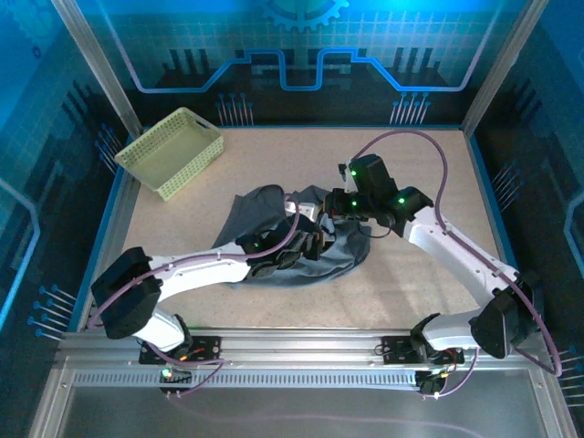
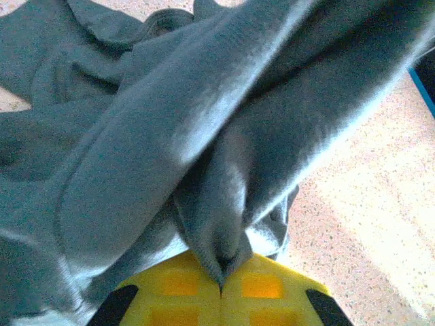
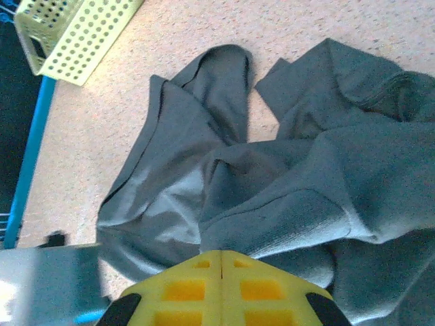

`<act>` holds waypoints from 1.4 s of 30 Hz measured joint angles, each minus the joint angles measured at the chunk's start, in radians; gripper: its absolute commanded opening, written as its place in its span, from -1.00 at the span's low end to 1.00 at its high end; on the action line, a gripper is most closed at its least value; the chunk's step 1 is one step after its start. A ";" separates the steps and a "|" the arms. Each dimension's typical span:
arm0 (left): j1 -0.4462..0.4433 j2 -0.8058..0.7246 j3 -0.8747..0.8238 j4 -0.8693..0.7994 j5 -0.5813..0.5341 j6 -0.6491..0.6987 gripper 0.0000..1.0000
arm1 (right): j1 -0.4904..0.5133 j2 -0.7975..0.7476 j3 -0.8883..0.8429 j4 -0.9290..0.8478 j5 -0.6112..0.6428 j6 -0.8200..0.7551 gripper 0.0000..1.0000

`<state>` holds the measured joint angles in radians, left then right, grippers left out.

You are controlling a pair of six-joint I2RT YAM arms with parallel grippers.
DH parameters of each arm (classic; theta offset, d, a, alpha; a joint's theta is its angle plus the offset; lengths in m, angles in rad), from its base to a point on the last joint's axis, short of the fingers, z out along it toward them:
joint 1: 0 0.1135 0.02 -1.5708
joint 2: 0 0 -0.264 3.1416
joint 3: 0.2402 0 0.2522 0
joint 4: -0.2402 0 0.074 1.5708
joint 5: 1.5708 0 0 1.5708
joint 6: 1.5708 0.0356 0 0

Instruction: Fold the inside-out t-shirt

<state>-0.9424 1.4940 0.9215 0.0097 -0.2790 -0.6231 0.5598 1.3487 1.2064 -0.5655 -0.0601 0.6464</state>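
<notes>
1. Two pincers are at the t-shirt (image 1: 274, 205), which lies in a crumpled heap on the surface (image 1: 438, 182), roughly mid-way across and well apart from the basket (image 1: 173, 151) in the far left corner.
2. Left pincer (image 1: 306, 246): the left wrist view shows its yellow pads (image 2: 180, 285) pressed together with a peak of grey cloth (image 2: 217, 251) clamped between them, the fabric rising in taut folds from that point.
3. Right pincer (image 1: 321, 214): in the right wrist view its pads (image 3: 183, 288) meet at a closed seam, with cloth lying right at the tips. Whether any fabric is caught there I cannot tell.
4. Condition of the garment: bunched and twisted, one sleeve-like flap (image 3: 217, 88) thrown out toward the basket, seams and hems showing – no flat panel, no straight edge, no crease laid.
5. Assessment of progress – early. Nothing that counts as a fold is visible. The cloth is not yet spread flat, so the job appears to be at the gathering or straightening step.
6. Outstanding, by my judgement: spread the garment flat, square up sleeves and hem, then make the folds.
</notes>
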 measured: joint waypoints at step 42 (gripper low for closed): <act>0.230 -0.227 -0.035 -0.074 0.369 0.000 -0.48 | 0.192 -0.119 -0.284 0.282 0.114 -0.316 -1.00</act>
<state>-0.7124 1.2675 0.8864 -0.0647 0.0902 -0.6235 0.7517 1.2293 0.9226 -0.2836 0.0536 0.3305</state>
